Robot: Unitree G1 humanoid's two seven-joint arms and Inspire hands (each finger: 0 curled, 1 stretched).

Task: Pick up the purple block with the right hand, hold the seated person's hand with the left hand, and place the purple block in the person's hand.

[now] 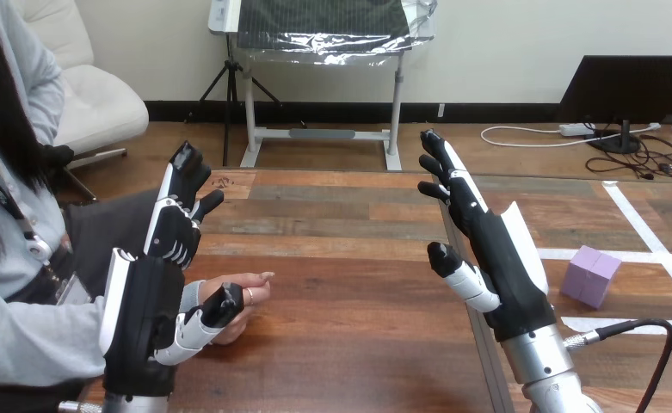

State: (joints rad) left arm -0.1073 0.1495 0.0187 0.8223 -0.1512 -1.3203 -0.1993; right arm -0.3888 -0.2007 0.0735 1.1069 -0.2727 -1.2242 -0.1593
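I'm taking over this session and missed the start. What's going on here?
A humanoid robot and a seated person face a wooden table. The person's hand rests on the table at the view's left. The robot's left hand stands right beside it with fingers straight up and its thumb against the person's hand; I can't see a real hold. The right hand is raised and open, holding nothing. The purple block sits on the table to its right, not yet picked up.

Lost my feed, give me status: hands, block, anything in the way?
Right hand open, raised, empty. Left hand open, beside the person's hand, no grip. Purple block on table, right of right hand, untouched. Nothing between them.
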